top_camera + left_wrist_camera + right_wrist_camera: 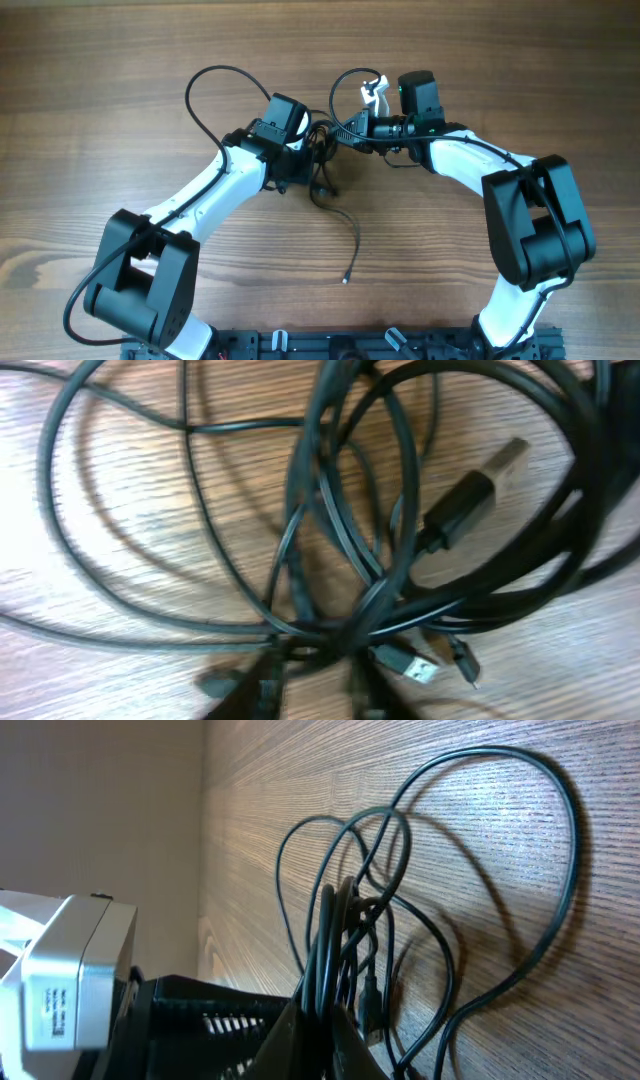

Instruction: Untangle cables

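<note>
Nearest the lens, just ahead of left gripper [308,152]: knotted cables [340,630], USB plug [480,488] on top; finger state not determinable. Right of knot, over wooden table [120,60]: right gripper [320,1038], fingers pinched together on cables. Trailing from knot, flat on table: single loose end [352,240].

The left gripper [305,692] is a dark blur at the bottom edge; the cables [340,560] run off every side
</note>
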Action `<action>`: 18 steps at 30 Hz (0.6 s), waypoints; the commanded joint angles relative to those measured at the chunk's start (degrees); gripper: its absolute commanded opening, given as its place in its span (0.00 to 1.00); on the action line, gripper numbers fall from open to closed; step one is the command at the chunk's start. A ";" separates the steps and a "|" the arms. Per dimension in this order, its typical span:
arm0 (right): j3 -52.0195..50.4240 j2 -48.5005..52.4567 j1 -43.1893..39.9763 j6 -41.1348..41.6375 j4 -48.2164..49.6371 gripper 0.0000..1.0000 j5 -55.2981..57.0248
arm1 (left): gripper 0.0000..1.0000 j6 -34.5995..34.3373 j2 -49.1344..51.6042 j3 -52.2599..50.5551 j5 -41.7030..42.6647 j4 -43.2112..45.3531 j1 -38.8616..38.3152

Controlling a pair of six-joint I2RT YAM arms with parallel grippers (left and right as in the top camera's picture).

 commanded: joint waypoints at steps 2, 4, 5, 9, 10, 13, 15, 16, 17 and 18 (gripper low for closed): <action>0.11 -0.11 0.24 -1.18 -0.02 0.04 0.33 | 0.06 0.39 0.15 -0.17 -4.39 -0.57 0.13; 0.11 -0.11 0.24 -1.22 -0.02 0.04 0.33 | 0.04 0.35 0.15 -0.13 -6.60 -2.14 0.81; 0.11 -0.11 0.24 -1.20 0.00 0.04 0.33 | 0.04 0.35 0.15 -0.13 -7.39 -2.95 1.20; 0.11 -0.11 0.24 -1.22 -0.02 0.04 0.55 | 0.04 -0.15 0.15 -0.13 -8.13 -6.71 3.50; 0.11 -0.11 0.24 -1.22 0.00 0.04 0.55 | 0.04 -1.18 0.15 -0.13 -8.20 -7.93 4.35; 0.11 -0.11 0.24 -1.22 -0.02 0.04 0.63 | 0.04 -2.64 0.15 -0.13 -8.11 -11.43 6.32; 0.11 -0.11 0.24 -1.22 0.00 0.04 0.74 | 0.04 -2.64 0.15 -0.13 -8.13 -12.04 6.36; 0.11 -0.11 0.24 -1.25 0.00 0.04 0.76 | 0.04 -2.67 0.15 -0.13 -8.13 -11.74 6.36; 0.11 -0.11 0.24 -1.22 0.00 0.04 0.76 | 0.05 -2.67 0.15 -0.13 -8.26 -10.88 6.43; 0.11 -0.11 0.24 -1.22 0.00 0.04 0.74 | 0.13 -3.08 0.15 -0.11 -9.14 -9.79 6.58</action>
